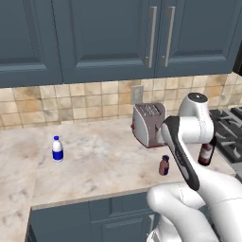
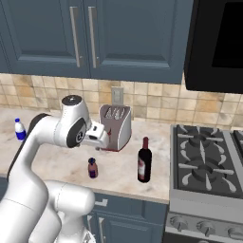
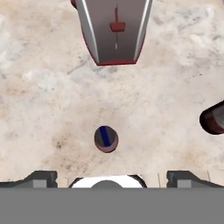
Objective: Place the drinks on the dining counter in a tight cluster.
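Note:
My gripper (image 3: 114, 178) hangs open above the marble counter, looking straight down. The tiny maroon dark-capped bottle (image 3: 106, 138) stands upright just ahead of the gap between the fingertips, untouched; it is near the counter's front edge (image 1: 164, 165) (image 2: 92, 168). To its right stands the tall dark red wine bottle (image 2: 144, 160) (image 1: 206, 151), its base at the hand view's right edge (image 3: 213, 118). Far to the left is the small white blue-labelled water bottle (image 1: 57, 148) (image 2: 19, 129). The dining counter is out of view.
A silver and red toaster (image 1: 149, 124) (image 2: 115, 126) (image 3: 114, 30) stands behind the maroon bottle against the tiled backsplash. A gas stove (image 2: 209, 161) adjoins the counter on the right, a dark microwave (image 2: 218, 42) above it. Blue wall cabinets (image 1: 108, 33) hang overhead.

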